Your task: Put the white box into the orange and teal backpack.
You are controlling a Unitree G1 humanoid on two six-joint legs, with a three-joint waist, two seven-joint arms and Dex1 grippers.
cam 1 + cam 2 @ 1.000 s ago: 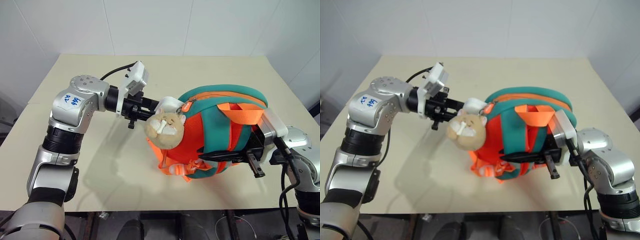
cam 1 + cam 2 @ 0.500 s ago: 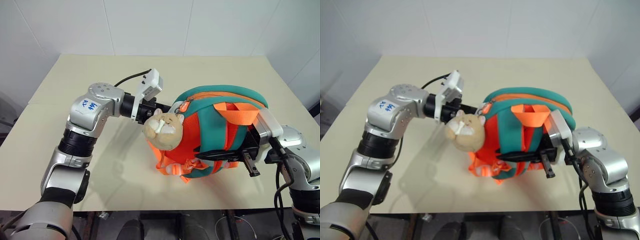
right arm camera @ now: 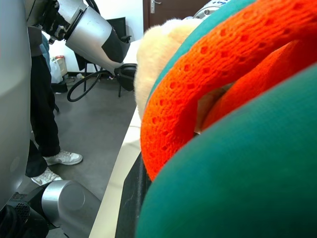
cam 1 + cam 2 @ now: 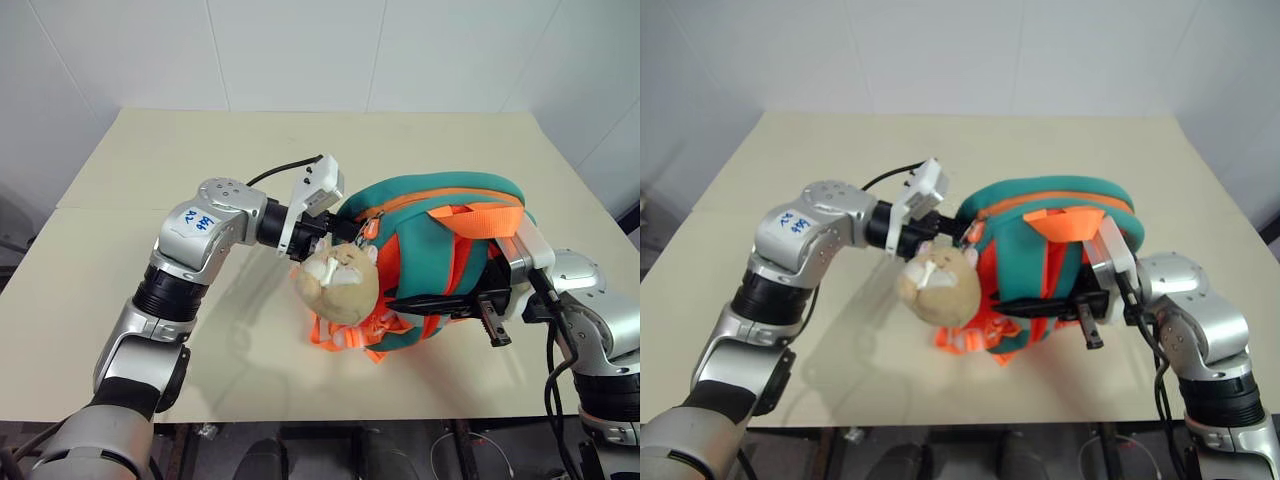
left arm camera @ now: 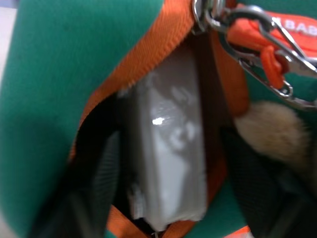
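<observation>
While the orange and teal backpack (image 4: 440, 255) is gripped upright by right end effector (image 4: 455, 302) w/ mouth agape, the white box (image 5: 171, 148) is lodged inside; left end effector is opening at the backpack's mouth, holding nothing.

The orange and teal backpack (image 4: 440, 255) stands upright on the table, its zipped mouth gaping at the top corner, a tan plush charm (image 4: 340, 282) hanging at its side. The glossy white box (image 5: 171, 148) sits inside that opening, end-on.

Backpack (image 4: 440, 215) sits right of tabletop (image 4: 160, 160) centre toward front edge, box (image 5: 171, 148) inside its opening, plush charm (image 4: 340, 283) hanging on its left.
</observation>
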